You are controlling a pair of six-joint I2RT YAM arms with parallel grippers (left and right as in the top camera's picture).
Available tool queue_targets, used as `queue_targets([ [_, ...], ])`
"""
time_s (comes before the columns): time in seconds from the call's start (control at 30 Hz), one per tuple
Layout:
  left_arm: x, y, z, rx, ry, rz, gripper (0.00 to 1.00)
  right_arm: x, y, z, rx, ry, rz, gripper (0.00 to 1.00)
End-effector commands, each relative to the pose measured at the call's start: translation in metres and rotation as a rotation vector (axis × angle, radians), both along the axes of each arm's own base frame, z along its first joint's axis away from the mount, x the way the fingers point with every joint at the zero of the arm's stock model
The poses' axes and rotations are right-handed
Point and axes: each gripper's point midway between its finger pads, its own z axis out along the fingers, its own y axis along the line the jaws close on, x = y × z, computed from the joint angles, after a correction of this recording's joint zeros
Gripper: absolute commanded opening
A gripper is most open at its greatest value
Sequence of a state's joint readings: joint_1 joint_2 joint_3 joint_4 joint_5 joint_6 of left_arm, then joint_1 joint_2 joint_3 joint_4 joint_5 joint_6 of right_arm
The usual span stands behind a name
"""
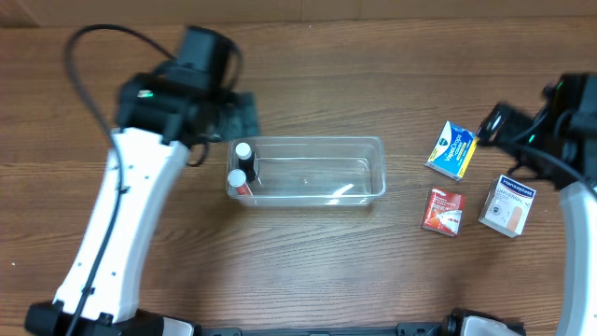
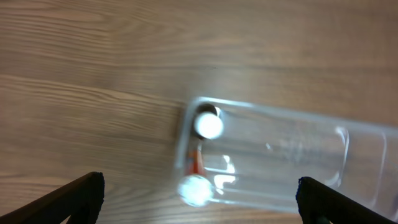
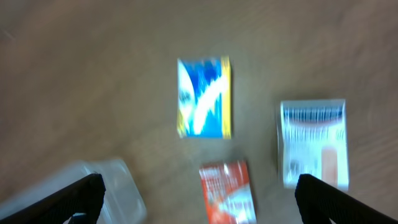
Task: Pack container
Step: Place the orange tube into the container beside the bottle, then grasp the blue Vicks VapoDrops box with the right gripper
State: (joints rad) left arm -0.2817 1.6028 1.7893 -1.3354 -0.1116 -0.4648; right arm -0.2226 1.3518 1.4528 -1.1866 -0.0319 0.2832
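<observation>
Wooden table (image 1: pixel 308 271) bears the container (image 1: pixel 317 141) holding seemingly two bottles (image 1: pixel 243 150).

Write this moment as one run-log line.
container: two bottles inside | three boxes: outside, on table | left claw: open | right claw: open

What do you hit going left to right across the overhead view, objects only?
container → blue-and-yellow box → white box. The red box overlaps the blue-and-yellow box sideways, so skipped.
</observation>
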Motion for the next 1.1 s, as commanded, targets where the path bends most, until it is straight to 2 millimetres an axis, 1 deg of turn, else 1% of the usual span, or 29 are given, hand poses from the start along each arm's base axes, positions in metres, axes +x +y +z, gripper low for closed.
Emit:
queue_targets([
  [0.0,0.005,0.051,0.019,-0.045,-0.049,0.143,1.0,0.027,-0.012,0.012,-0.032,0.041,0.005,1.0],
  [0.07,0.007,0.073,0.018,-0.059,-0.045,0.193,1.0,0.042,-0.016,-0.004,-0.02,0.097,0.009,1.0],
  [0.1,0.007,0.083,0.017,-0.056,-0.042,0.217,1.0,0.049,-0.017,-0.019,-0.01,0.136,0.01,1.0],
  [0.2,0.007,0.096,0.016,-0.042,-0.04,0.226,1.0,0.062,-0.02,-0.07,0.019,0.264,0.014,1.0],
  [0.33,0.008,0.096,0.017,-0.038,-0.042,0.221,1.0,0.078,-0.012,-0.122,0.038,0.37,0.042,1.0],
  [0.5,0.008,0.097,0.016,-0.033,-0.042,0.219,1.0,0.089,0.007,-0.16,0.04,0.433,0.094,1.0],
  [0.53,0.008,0.097,0.016,-0.033,-0.041,0.219,1.0,0.09,0.009,-0.165,0.039,0.441,0.1,1.0],
  [0.57,0.007,0.097,0.016,-0.032,-0.038,0.219,1.0,0.091,0.011,-0.175,0.03,0.464,0.097,1.0],
  [0.67,0.006,0.097,0.015,-0.029,-0.034,0.212,1.0,0.089,0.008,-0.185,0.016,0.493,0.088,1.0],
  [0.8,0.005,0.098,0.013,-0.018,-0.022,0.209,1.0,0.085,-0.008,-0.185,-0.05,0.51,0.037,1.0],
  [0.97,0.004,0.098,0.011,-0.019,-0.014,0.209,1.0,0.082,-0.008,-0.188,-0.044,0.523,0.038,1.0],
  [1.07,0.004,0.098,0.011,-0.018,-0.012,0.208,1.0,0.076,-0.007,-0.199,-0.043,0.537,0.042,1.0],
])
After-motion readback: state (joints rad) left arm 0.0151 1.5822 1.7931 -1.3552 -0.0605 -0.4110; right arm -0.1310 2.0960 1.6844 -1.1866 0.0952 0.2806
